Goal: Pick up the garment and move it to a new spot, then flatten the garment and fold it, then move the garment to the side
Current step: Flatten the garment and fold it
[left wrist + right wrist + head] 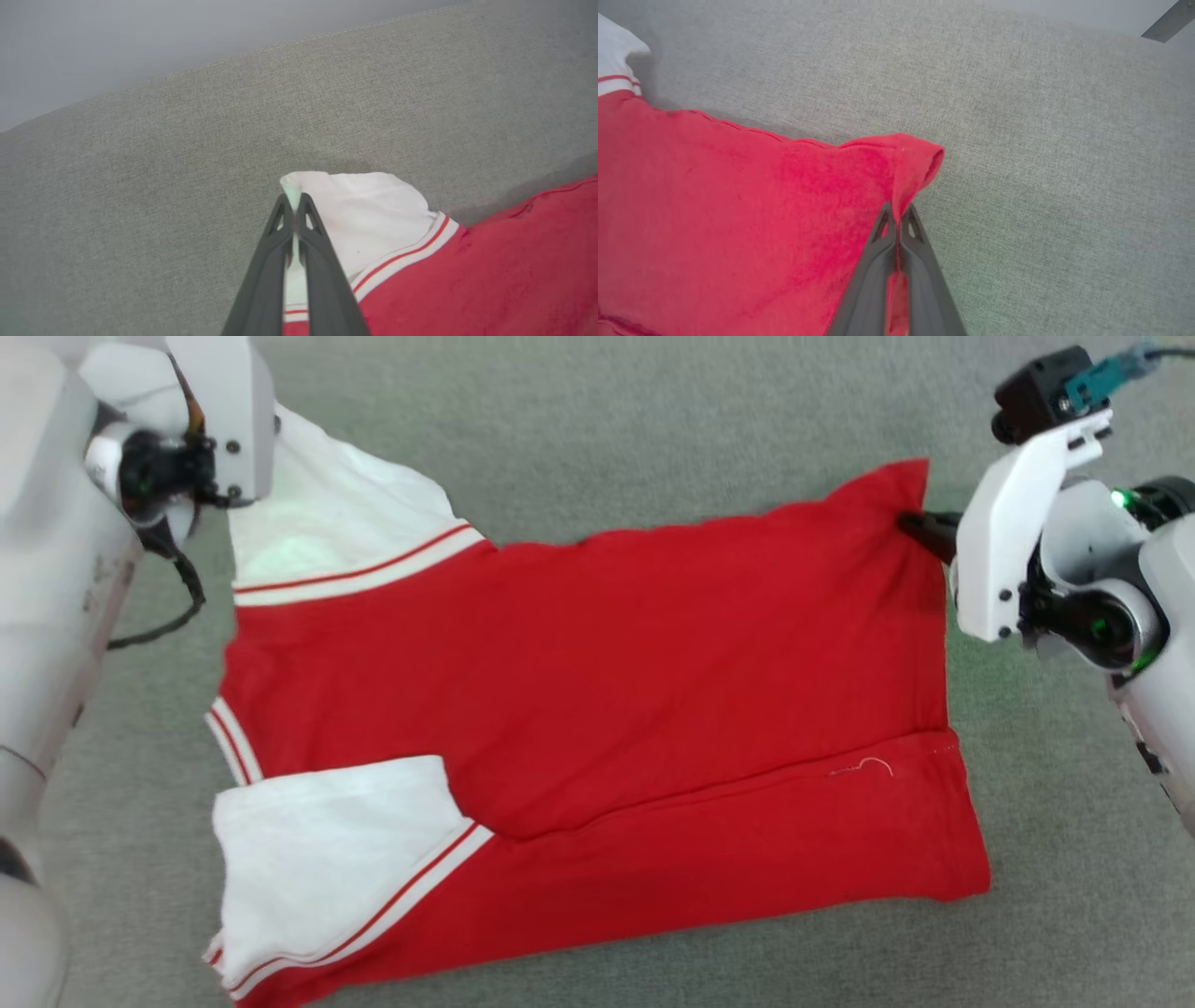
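The garment (pixel 579 681), a red jersey with white sleeves and striped trim, lies spread on the grey fabric surface, plain red side up, its near edge folded over. My left gripper (pixel 293 201) is shut on the far white sleeve (pixel 369 210), pinching its edge between both fingers. In the head view that sleeve (pixel 327 523) runs under my left wrist at the upper left. My right gripper (pixel 897 212) is shut on the garment's far right corner (pixel 915 163), which puckers up between the fingers. In the head view its dark fingertip (pixel 920 527) meets that corner.
Grey woven fabric (pixel 653 411) covers the whole surface around the garment. In the left wrist view a stitched edge of the surface (pixel 299 42) runs across the top, with a pale wall beyond. A loose white thread (pixel 864 767) lies on the red cloth.
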Tool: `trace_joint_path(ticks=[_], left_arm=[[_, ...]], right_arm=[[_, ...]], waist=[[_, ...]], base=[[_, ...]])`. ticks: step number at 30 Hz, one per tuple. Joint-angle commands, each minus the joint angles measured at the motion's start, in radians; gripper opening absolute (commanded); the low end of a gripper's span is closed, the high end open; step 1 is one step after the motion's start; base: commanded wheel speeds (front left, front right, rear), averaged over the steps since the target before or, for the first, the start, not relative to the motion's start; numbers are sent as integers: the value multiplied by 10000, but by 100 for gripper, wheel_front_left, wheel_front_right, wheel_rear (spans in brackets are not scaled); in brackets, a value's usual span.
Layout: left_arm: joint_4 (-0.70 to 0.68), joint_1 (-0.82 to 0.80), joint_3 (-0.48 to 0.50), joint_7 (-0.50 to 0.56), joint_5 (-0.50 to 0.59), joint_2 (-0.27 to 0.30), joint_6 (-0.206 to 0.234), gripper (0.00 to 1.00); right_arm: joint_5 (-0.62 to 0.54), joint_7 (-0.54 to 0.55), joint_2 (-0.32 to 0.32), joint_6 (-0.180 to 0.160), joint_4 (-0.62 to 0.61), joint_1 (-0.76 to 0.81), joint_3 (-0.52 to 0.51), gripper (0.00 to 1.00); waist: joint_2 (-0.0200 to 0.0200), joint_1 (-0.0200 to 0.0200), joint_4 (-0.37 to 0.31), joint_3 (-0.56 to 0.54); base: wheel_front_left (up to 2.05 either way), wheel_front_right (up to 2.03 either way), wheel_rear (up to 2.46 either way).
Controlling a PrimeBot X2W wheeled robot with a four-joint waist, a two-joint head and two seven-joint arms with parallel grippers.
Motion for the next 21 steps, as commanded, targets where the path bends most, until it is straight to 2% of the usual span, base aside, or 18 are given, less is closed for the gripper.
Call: trace_joint_path(ticks=[1,8,13,17,21], left_arm=[[-99,236,-9,-54,-75,40,-44,0],[-885,885,-226,-102,-205,320,-87,0],[-1817,1568,-401,19,-280,766,-80,0],[-2894,2272,-460,83,-361,1284,255,0],[-4369,3200,-512,298,-578,1906,942,0]], right_arm=[[108,-102,-174,-11,-112,219,120,0],[537,-191,-819,-11,-795,904,521,0],[771,-187,-1384,-11,-1406,1665,599,0],[937,-221,-1764,-11,-1807,2405,468,0],[1045,-235,-2035,-11,-2204,3184,252,0]], waist=[[0,0,325,-509],[0,0,649,-1327],[0,0,868,-1816],[0,0,1014,-2095],[0,0,1121,-2341]], base=[[0,0,0],[0,0,0],[0,0,0],[0,0,0],[0,0,0]])
